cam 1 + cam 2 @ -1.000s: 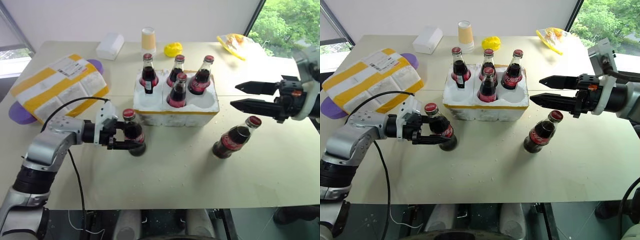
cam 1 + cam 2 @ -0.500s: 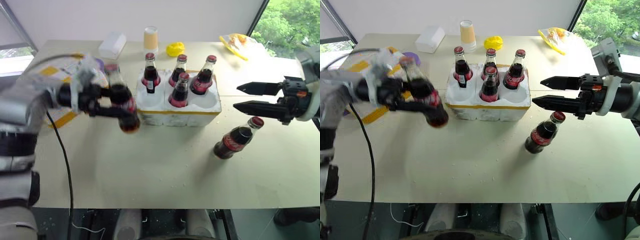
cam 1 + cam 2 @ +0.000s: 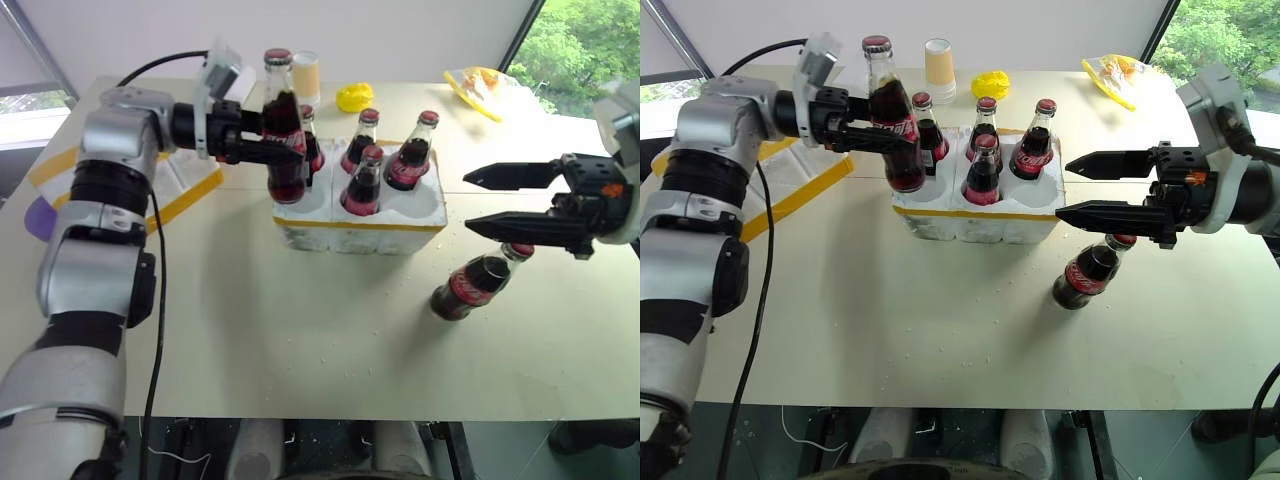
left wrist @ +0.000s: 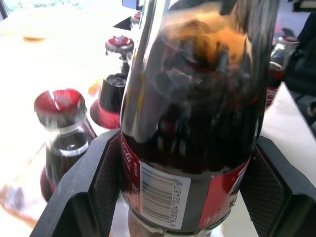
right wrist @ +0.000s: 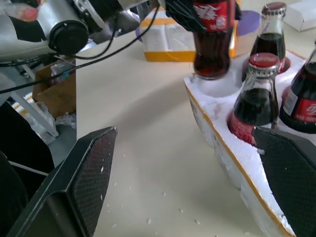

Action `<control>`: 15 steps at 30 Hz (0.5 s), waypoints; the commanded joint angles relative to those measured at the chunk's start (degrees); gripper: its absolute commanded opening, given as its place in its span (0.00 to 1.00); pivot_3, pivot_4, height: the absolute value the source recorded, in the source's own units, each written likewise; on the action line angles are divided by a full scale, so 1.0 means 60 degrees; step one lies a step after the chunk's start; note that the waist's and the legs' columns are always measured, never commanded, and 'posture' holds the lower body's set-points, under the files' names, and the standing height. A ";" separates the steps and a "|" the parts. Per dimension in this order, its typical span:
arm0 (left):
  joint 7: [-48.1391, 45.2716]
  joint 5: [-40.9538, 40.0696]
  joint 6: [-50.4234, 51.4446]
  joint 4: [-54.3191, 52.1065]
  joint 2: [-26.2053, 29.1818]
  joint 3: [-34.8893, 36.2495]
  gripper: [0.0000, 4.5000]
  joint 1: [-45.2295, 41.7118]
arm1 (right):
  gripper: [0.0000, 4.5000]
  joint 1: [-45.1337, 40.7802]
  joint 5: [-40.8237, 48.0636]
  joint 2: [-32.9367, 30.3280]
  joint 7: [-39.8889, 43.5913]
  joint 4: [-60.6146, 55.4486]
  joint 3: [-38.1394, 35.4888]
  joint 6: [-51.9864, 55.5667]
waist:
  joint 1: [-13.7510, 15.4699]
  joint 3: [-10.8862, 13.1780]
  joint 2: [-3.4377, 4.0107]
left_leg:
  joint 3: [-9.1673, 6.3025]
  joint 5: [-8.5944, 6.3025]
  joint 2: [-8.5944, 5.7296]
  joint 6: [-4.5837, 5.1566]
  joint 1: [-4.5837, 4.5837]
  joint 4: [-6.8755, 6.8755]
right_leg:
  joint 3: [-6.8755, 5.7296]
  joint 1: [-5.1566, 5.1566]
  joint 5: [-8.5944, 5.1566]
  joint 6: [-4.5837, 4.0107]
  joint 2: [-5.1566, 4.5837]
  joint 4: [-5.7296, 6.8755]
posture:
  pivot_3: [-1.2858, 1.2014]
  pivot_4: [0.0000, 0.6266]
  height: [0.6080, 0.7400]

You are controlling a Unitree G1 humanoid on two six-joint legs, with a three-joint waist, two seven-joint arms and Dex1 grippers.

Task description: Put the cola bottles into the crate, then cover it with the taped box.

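L gripper [image 3: 262,150] clenched on a cola bottle [image 3: 283,130] at its label, bottle upright, long axis vertical, base just over the crate's [image 3: 355,222] near-left well; the coming move looks like a straight drop, so what matters is base centred over that well and clear of the back-left bottle [image 3: 927,128] right behind it; 4 bottles already seated, 3 along the back row, 1 front-middle [image 3: 982,172]; front-right well free. R gripper [image 3: 1090,188] spread wide, grasping nothing, fingers level, pointing at the crate's right end, just above the last bottle [image 3: 1090,272], which stands upright on the tabletop near the crate's right front corner; R arm clearly nearer for it. Taped box [image 3: 175,185] at the tabletop's left edge, partly behind the L arm.
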 commanded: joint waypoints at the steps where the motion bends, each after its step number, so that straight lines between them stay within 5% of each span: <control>1: 0.0180 0.0227 -0.0652 0.0565 -0.0385 0.0355 0.62 -0.0548 | 1.00 -0.0141 0.0189 -0.0146 -0.0134 -0.0236 -0.0336 -0.0015 | 0.0014 0.0000 0.0000 | -0.0002 0.0000 0.0000 0.0000 -0.0001 0.0001 | 0.0000 -0.0001 0.0000 0.0000 0.0000 0.0001 | 0.52 0.24 1.00; 15: 0.0073 0.0695 -0.1063 0.1148 -0.0779 0.0734 0.62 -0.0735 | 1.00 0.0094 0.0318 -0.0012 -0.0597 -0.0137 -0.0505 -0.0084 | -0.0001 0.0000 0.0000 | -0.0004 -0.0001 0.0005 0.0001 -0.0001 0.0005 | 0.0000 -0.0004 0.0002 -0.0001 -0.0001 0.0007 | 0.52 0.24 1.00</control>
